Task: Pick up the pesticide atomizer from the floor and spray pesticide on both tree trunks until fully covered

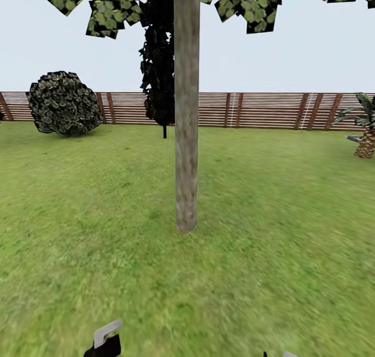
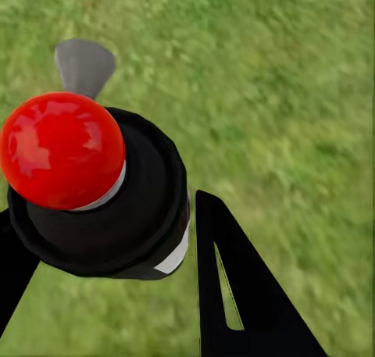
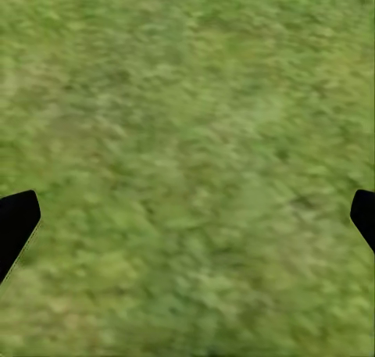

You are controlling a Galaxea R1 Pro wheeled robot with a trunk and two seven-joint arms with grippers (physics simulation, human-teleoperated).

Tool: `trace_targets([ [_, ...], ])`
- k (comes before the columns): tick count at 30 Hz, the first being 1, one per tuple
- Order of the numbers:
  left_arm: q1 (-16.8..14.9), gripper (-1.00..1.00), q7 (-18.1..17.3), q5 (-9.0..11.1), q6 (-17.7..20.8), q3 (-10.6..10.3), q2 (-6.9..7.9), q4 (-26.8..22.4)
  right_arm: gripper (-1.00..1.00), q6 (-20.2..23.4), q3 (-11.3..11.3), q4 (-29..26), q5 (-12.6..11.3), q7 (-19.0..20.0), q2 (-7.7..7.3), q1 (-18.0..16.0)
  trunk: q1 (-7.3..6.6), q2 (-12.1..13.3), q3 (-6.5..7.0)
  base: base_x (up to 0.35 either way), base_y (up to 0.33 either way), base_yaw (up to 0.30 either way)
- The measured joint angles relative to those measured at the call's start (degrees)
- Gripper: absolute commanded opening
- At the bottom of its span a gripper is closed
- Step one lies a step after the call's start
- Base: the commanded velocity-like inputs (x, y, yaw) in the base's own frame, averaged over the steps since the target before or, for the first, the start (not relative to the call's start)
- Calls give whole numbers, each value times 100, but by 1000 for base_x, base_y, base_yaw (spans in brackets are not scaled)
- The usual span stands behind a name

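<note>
One tree stands straight ahead on the lawn, its grey-brown tree trunk (image 1: 186, 138) rising into a mottled green crown (image 1: 130, 3). My left gripper (image 2: 105, 208) is shut on the pesticide atomizer (image 2: 62, 146), a black body with a round red cap and a grey nozzle. In the head view grey and black parts of my two arms (image 1: 103, 348) show at the bottom edge, well short of the trunk. My right gripper (image 3: 187, 216) hangs open over bare grass, holding nothing.
A near-black conifer (image 1: 159, 60) stands behind the trunk. A round bush (image 1: 63, 103) sits at the far left and a short palm (image 1: 367, 130) at the far right. The brown slatted fence (image 1: 260, 110) closes the lawn's far side. Open grass (image 1: 286, 232) surrounds the trunk.
</note>
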Motion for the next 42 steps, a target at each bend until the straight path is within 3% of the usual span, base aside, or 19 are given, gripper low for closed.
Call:
trace_targets([
  [42,0,-100,5,4,0,-2,0,0,100,0,-7,3,-8,9,3,0,0,0,0,335,0,0],
])
